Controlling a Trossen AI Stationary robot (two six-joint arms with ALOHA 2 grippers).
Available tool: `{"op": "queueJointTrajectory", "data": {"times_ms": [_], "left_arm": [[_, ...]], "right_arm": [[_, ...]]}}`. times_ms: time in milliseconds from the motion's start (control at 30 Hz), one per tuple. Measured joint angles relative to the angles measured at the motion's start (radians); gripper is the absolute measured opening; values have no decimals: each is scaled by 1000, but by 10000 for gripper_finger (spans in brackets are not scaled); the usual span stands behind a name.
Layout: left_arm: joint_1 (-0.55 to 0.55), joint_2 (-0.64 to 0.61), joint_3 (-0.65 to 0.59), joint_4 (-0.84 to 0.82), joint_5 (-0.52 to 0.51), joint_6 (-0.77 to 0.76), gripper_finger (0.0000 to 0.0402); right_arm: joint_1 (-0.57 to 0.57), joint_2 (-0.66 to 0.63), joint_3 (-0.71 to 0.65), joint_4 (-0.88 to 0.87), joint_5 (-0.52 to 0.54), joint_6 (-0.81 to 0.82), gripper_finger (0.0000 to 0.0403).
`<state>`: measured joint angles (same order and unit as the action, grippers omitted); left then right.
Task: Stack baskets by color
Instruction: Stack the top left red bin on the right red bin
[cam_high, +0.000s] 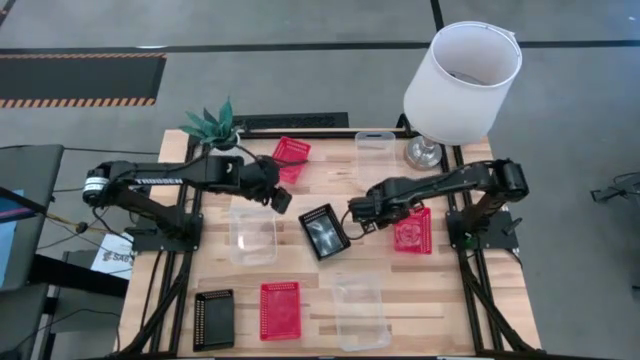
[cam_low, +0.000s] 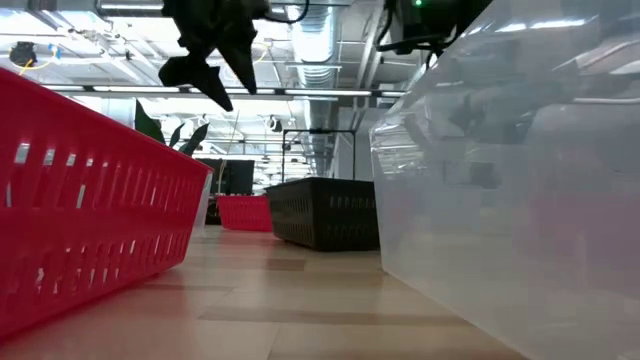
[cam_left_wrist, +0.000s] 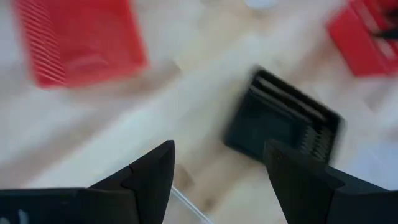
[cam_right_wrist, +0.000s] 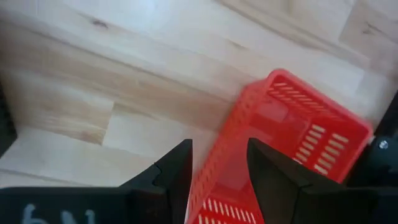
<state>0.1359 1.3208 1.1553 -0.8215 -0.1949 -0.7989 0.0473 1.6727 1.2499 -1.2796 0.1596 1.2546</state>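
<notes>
On the wooden desk the baskets lie scattered in three colours. The left hand hangs above the desk's middle with its two fingers spread and nothing between them; the left wrist view looks past them at a black basket below and a red one off to the side. That black basket sits tilted near the centre of the desk, just beside the right hand. The right hand is low over the desk between the black basket and a red basket on the right side; its fingers stand apart in the air above the wall of that red basket. Another red basket lies at the far edge near the small green plant, and a third red basket rests at the near edge beside a second black basket. Clear baskets sit at the far edge by the white lampshade, left of centre under the left arm, and at the near edge. The low view shows a red basket wall close on one side, a clear wall on the other, and a black basket farther back.
</notes>
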Motion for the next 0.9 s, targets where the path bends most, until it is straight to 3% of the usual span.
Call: {"op": "queueJointTrajectory", "data": {"times_ms": [167,533,800,900], "left_arm": [[146,32,2,22,2,126,233],[436,298,0,3,29,268,233],[527,318,-4,73,40,313,232],[543,317,-48,137,108,289,223]], "right_arm": [[29,-34,-20,2,-1,65,170],[73,-105,-21,9,-1,137,164],[119,-117,-21,11,3,187,158],[132,-114,-21,18,3,196,155]]}}
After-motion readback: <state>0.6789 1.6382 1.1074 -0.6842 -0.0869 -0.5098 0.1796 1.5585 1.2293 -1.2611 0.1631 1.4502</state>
